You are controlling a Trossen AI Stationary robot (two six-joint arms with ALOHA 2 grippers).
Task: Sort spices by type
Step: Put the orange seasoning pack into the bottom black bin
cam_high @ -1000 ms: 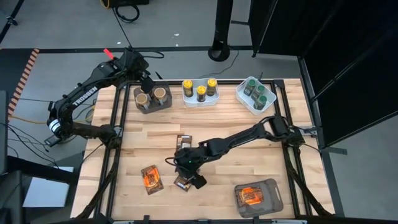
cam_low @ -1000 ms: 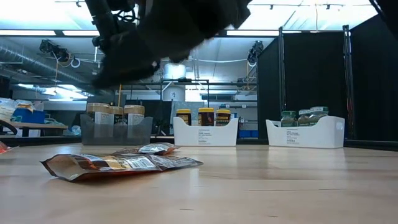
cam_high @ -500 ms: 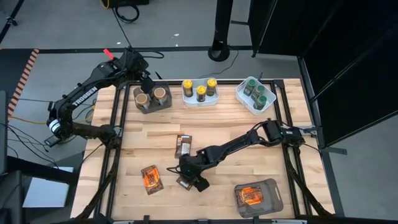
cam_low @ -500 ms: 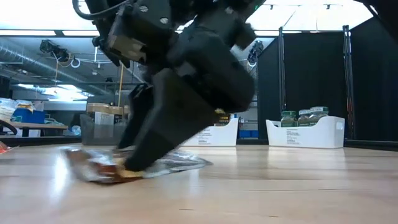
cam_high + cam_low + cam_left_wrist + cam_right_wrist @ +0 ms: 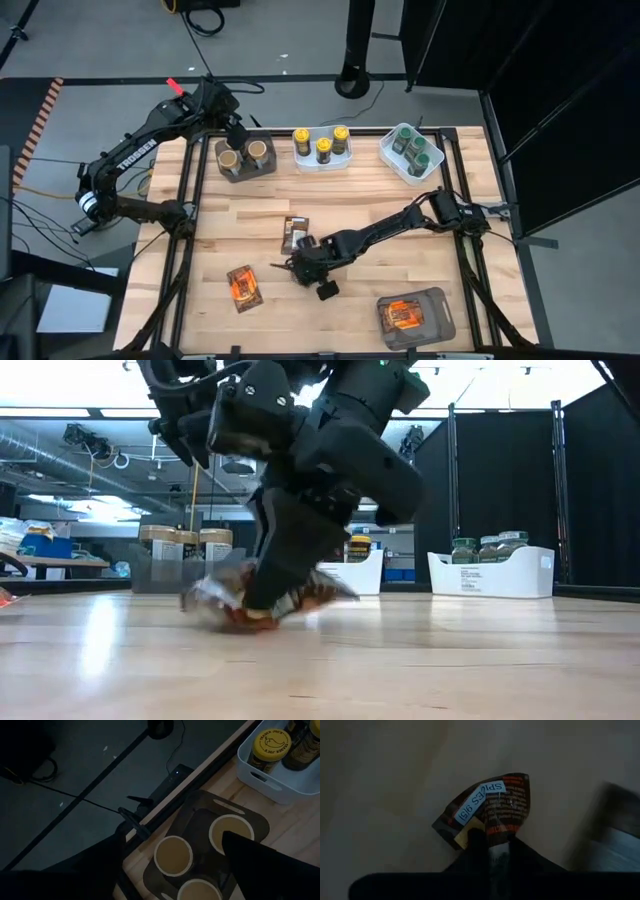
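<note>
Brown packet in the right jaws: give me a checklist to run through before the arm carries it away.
1. Right jaws shut on brown packet: ok.
2. Grip depth, pinched across its middle and the packet crumpled: ok.
3. Packet fully clear of the table: cannot tell.
4. Second brown packet not caught in the grip: ok.
5. Left jaws above the jar bin, far from the packet: ok.
6. Drop-off place for brown packets: cannot tell.

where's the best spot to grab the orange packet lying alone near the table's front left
Judging by its pose, take the orange packet by one thin edge, coming from above: it lies flat on the table, so only an edge offers purchase, and nothing crowds it.
</note>
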